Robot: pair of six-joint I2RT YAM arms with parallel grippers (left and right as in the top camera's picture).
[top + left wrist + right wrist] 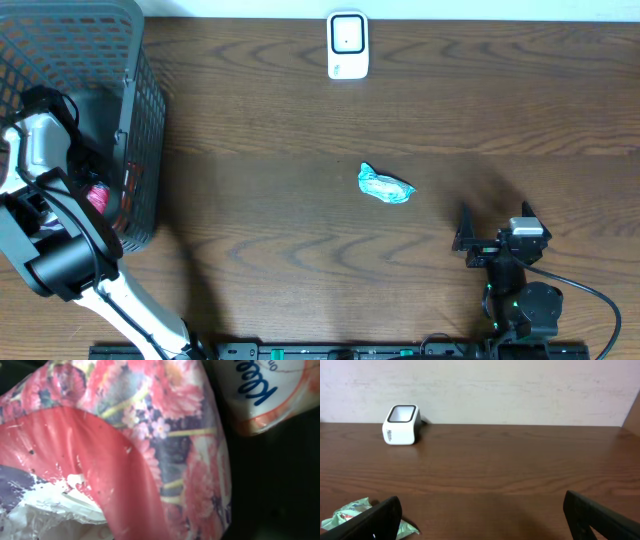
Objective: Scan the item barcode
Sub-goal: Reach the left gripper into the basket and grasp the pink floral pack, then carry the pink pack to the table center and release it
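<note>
With my left tool pressed together in the basket at 10 o'clock, against the floral pack but maybe not gripping it, and my right tool spread apart, I fear slack film slips free on lifting.

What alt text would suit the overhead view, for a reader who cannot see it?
The left arm reaches into a dark mesh basket at the left edge of a wooden table. A crumpled teal packet lies mid-table, a white scanner stands at the far edge, and the right gripper is open, near right.
</note>
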